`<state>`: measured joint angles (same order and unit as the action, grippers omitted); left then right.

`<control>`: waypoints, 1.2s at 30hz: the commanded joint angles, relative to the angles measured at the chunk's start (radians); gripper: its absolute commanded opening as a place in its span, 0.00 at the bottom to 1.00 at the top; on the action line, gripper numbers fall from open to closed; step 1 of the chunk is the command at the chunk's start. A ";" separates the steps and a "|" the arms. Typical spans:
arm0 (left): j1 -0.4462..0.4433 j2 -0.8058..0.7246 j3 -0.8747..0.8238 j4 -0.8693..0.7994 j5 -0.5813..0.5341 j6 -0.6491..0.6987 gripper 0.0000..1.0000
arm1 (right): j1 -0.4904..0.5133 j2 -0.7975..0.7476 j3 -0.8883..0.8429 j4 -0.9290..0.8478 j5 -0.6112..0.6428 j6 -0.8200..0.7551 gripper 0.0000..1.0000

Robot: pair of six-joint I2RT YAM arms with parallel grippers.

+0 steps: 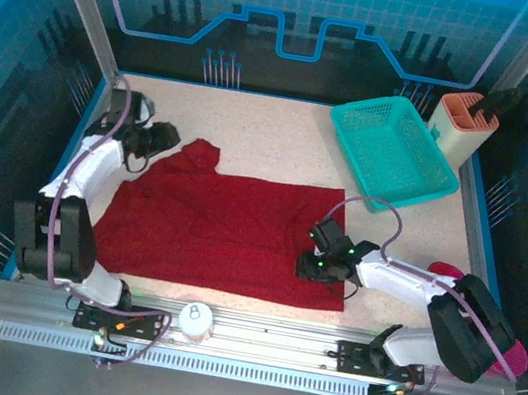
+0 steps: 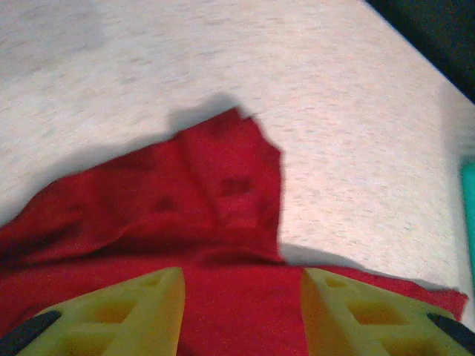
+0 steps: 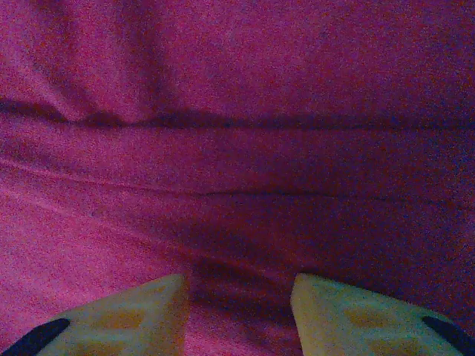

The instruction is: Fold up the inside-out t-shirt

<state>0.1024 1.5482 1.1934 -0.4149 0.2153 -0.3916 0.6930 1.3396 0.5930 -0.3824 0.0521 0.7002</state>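
Note:
The inside-out t-shirt (image 1: 224,226) lies spread flat in dark red across the middle of the table, one sleeve (image 1: 198,156) sticking out at its far left corner. My left gripper (image 1: 167,138) hovers at that corner. In the left wrist view the left gripper (image 2: 241,300) stands open, its yellow fingers (image 2: 148,311) apart over the cloth just short of the rumpled sleeve (image 2: 230,178). My right gripper (image 1: 304,263) rests low on the shirt's right part. Seen from the right wrist, the right gripper (image 3: 237,300) is open, with creased shirt cloth (image 3: 237,111) beneath and nothing pinched.
A teal mesh basket (image 1: 393,153) sits at the back right, with a salmon-coloured holder (image 1: 464,125) beside it. A white round cap (image 1: 195,318) sits on the front rail. A pink object (image 1: 444,271) lies by the right arm. Bare speckled table (image 1: 275,129) lies behind the shirt.

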 commanded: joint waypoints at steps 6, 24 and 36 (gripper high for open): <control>-0.226 0.365 0.338 -0.280 -0.073 0.325 0.46 | -0.087 -0.241 0.065 -0.221 0.094 -0.047 0.53; -0.310 0.501 0.391 -0.324 -0.302 0.320 0.43 | -0.378 -0.255 0.235 -0.029 -0.006 -0.192 0.69; -0.310 0.572 0.438 -0.263 -0.388 0.340 0.26 | -0.382 -0.219 0.281 -0.016 -0.046 -0.211 0.63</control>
<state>-0.2070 2.1109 1.5990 -0.7010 -0.1535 -0.0715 0.3256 1.1191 0.8383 -0.4171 0.0208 0.5114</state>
